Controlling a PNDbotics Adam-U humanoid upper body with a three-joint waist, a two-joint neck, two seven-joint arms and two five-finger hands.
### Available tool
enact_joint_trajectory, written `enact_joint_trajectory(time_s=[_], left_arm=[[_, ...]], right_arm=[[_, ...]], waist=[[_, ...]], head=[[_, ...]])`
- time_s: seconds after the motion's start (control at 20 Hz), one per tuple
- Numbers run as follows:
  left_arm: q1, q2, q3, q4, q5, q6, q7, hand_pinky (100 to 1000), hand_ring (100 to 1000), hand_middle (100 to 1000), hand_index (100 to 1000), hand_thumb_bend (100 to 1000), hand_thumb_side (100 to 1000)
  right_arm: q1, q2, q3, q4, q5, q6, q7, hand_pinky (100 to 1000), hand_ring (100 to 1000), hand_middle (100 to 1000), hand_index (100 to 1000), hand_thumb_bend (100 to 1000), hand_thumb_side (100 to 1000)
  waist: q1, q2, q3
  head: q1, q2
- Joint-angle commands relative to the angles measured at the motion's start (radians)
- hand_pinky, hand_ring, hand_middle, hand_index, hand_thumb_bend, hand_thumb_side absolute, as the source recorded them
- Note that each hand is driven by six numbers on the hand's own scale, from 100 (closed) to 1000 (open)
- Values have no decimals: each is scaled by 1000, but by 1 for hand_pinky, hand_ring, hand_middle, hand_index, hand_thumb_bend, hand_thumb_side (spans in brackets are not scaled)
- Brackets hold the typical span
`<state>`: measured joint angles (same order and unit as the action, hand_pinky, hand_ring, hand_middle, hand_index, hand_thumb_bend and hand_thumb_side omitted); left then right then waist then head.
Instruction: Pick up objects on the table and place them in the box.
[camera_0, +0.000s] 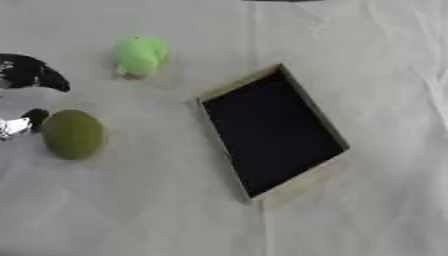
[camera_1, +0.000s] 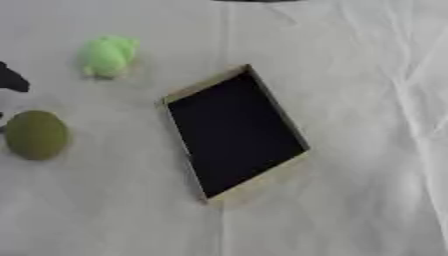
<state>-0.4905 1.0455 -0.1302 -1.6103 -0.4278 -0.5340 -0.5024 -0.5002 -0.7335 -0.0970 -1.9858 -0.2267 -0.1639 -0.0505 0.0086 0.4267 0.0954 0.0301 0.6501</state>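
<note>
Box (camera_0: 273, 134) sits near the middle of the surface (camera_0: 131, 215), a shallow tan-rimmed tray with a black inside, turned askew so one corner points toward the far edge and another toward the near edge. Nothing shows inside it. White wrinkled cloth covers the surface all around.

Over by the left edge, the left robot hand (camera_0: 26, 75) comes in, black with a silver part lower down (camera_0: 10, 127); only a piece of it shows, and whether its fingers are released or clenched, I cannot tell. The right robot hand does not appear in either view.

Just beside that silver part lies an olive-green oval object (camera_0: 73, 134), smooth and rounded, resting on the cloth well apart from the box. It looks very close to the hand, possibly touching, though that is not clear.

Farther back, toward the far left corner, a light green soft-looking lump (camera_0: 140, 55) rests on its own, apart from hand and box.
</note>
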Motion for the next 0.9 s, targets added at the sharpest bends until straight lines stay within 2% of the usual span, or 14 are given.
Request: enact_joint_trajectory(time_s=[0.05,0.35,0.7,0.9], left_arm=[[-12,17,1,-11,7,3,-33,946,869,761,929,100,770],[-11,12,-5,-13,27,7,-112,945,867,756,949,108,584],[-22,-16,2,8,-6,42,-116,932,868,763,956,208,383],[-29,-30,-7,29,-45,65,-101,924,866,763,952,252,353]], right_arm=[[-4,-17,-6,-14,-6,1,3,892,850,646,769,100,524],[-2,-15,-7,-14,-8,4,5,892,850,645,768,100,525],[3,-12,-8,-14,-11,6,6,892,850,643,768,100,526],[4,-9,-8,-14,-12,8,9,892,850,642,768,100,526]], waist=[[2,-26,-1],[4,-25,-2],[4,-24,-6],[4,-22,-8]], head=[[4,-4],[6,-3],[10,-4],[12,-4]])
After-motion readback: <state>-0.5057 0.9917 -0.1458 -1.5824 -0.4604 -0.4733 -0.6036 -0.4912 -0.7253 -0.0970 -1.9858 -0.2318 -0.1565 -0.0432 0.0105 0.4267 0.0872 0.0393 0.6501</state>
